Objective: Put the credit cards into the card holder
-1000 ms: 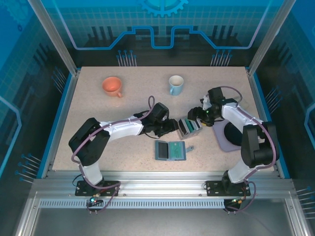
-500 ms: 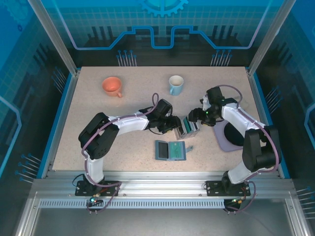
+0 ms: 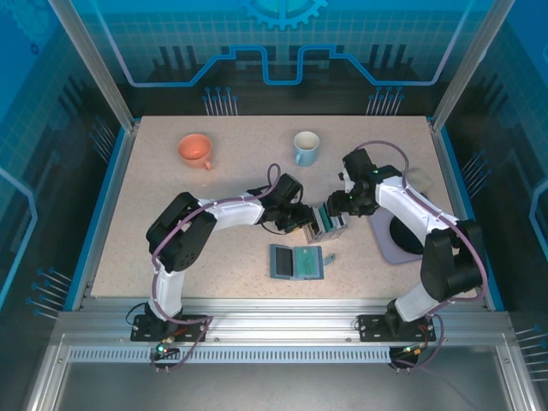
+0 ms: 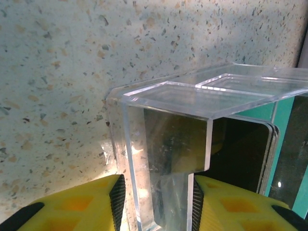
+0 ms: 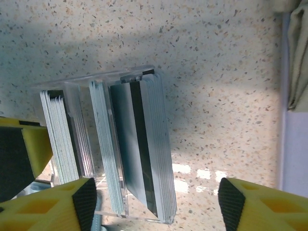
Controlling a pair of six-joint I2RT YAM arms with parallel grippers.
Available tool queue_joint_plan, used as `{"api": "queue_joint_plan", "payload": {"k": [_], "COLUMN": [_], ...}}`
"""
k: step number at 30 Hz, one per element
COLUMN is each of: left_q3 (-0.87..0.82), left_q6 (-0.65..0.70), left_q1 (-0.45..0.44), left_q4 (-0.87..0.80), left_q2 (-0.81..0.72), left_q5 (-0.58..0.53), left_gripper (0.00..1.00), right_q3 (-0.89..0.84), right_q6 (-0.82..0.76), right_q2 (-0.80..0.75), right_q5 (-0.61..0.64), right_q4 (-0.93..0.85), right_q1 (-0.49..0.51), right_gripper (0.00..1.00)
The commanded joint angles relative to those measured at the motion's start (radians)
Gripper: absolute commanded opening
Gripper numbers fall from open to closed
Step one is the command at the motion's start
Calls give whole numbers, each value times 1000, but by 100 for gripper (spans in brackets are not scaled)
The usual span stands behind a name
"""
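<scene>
Room-wise: the tabletop point(image 3: 171, 223) is beige speckled stone-look stuff w/ a thin blue trim point(image 3: 101, 214) down the 9 and 3 o'clock edges. Back wall point(image 3: 171, 51) at 12 is a glowing blue panel w/ a grid pattern + circuit-style lines, and half a gear logo point(image 3: 282, 8) at the very top. Side walls at 9 point(image 3: 34, 171) and 3 point(image 3: 522, 171) are the same blue grid deal, pretty dark tbh. Alu posts lean up from the far corners, one at 10 point(image 3: 90, 60), one at 2 point(image 3: 471, 60). At 6 there's an alu rail point(image 3: 274, 330) w/ a slotted strip point(image 3: 274, 353) under it, then a plain grey sheet point(image 3: 274, 385). Light's got a blue cast; up close the top shows a few bright white glints point(image 5: 197, 171).
</scene>
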Motion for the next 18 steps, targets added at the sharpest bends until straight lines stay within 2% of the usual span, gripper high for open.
{"api": "queue_joint_plan", "payload": {"k": [1, 4, 9, 18], "left_q3": [-4, -11, -9, -11], "left_q6": [-19, -17, -9, -5], "left_q1": [8, 9, 9, 9], "left_q4": [-57, -59, -67, -64], "left_q2": [21, 15, 12, 13], "left_q5": [1, -4, -9, -1], "left_gripper": [40, 40, 40, 39], "right_q3": [52, 73, 93, 89], "right_q6": [-39, -38, -39, -41], "right_q2": [39, 74, 113, 162], "right_q5": [138, 198, 217, 177], "right_q4": [-66, -83, -84, -62], "right_q1": [45, 61, 70, 71], "right_gripper": [67, 62, 59, 59]}}
